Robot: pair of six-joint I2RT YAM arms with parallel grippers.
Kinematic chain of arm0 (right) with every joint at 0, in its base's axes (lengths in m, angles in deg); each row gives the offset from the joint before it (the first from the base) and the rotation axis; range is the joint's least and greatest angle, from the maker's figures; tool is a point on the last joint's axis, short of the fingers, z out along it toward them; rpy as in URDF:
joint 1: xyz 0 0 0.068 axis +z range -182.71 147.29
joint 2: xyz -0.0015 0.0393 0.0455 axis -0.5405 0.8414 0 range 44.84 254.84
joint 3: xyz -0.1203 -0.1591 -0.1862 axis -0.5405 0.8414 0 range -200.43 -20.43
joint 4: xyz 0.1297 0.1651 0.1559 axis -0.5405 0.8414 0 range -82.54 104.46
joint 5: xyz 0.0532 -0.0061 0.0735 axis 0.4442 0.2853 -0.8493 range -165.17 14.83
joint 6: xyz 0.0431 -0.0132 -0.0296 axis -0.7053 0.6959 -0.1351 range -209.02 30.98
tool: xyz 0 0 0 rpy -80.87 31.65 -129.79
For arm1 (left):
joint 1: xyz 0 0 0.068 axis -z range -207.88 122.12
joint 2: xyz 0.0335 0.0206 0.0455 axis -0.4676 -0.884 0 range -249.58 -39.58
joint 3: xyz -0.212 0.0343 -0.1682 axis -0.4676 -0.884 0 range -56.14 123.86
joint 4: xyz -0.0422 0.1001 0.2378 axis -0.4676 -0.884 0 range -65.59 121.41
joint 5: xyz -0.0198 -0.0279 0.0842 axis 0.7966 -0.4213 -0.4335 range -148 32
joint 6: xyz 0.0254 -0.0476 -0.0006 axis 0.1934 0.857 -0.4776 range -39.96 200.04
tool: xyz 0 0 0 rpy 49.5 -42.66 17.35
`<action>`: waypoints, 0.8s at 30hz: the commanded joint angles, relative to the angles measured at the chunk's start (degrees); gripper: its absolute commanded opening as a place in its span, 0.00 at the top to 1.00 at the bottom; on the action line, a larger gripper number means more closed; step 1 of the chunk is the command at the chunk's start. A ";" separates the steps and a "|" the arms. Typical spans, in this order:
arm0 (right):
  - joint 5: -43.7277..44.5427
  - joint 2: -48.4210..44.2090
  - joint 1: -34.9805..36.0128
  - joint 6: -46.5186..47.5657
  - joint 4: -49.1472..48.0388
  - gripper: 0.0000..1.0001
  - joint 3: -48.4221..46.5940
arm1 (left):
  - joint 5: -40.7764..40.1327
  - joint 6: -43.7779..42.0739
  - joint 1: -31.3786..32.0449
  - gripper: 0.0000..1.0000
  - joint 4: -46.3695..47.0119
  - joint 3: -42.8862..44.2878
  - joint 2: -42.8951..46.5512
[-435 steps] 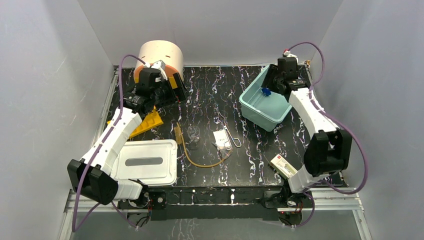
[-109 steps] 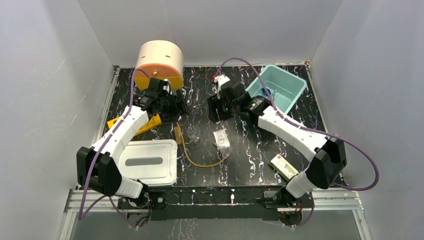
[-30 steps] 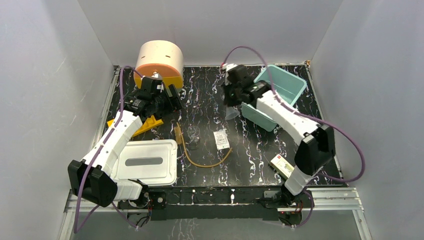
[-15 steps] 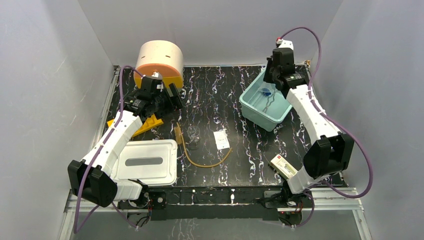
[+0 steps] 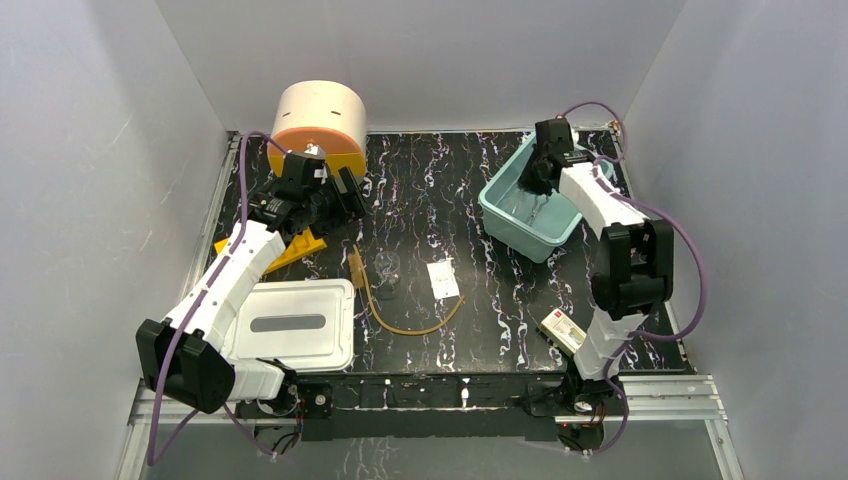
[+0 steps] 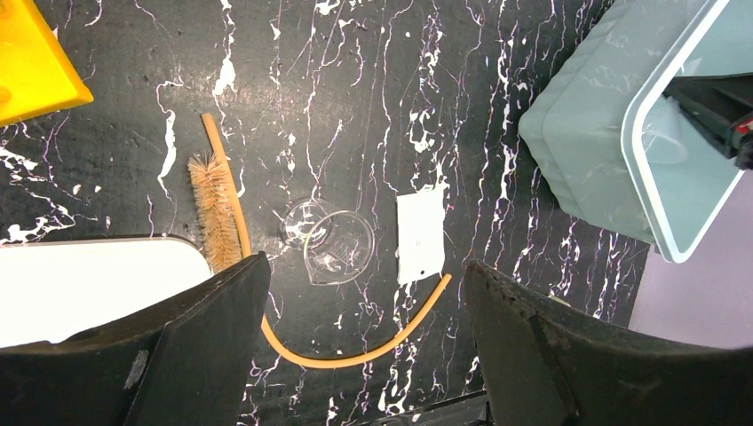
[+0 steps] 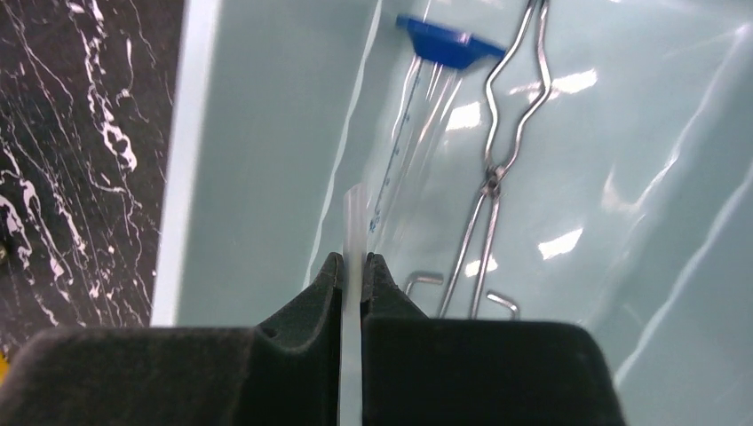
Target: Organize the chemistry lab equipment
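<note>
Right arm, compared with 0.5 s before: then raised over the far rim of the bin (image 7: pixel 266 177), it is now reaching down inside. The right fingers (image 7: pixel 320 297) are pinching a thin glass rod (image 7: pixel 354 222), which is pointing along the bin's wall. 2 items are lying side by side in the bin just beyond the rod: a blue-tipped tube (image 7: pixel 416 115) and a wire clamp (image 7: pixel 491 182).

The left arm is keeping its earlier pose. The left fingers (image 6: pixel 204 337) are spread wide, gripping nothing, and hanging above the desk (image 5: pixel 420 190). Below them a beaker (image 6: pixel 336 248) is sitting just beside a packet (image 6: pixel 420 235). A hose (image 6: pixel 351 361) is curving around their near side, with a brush (image 6: pixel 213 209) alongside it. A yellow rack (image 6: pixel 31 62) is lying further left.

Writing: the tube is showing fine scale marks, too small to read. The print on the small box (image 5: pixel 565 333) near the right base is also illegible.
</note>
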 commanded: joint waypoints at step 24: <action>-1.08 -1.87 0.26 -8.84 -1.35 0.52 3.84 | 1.28 -0.20 -0.20 0.20 -0.08 1.30 -0.08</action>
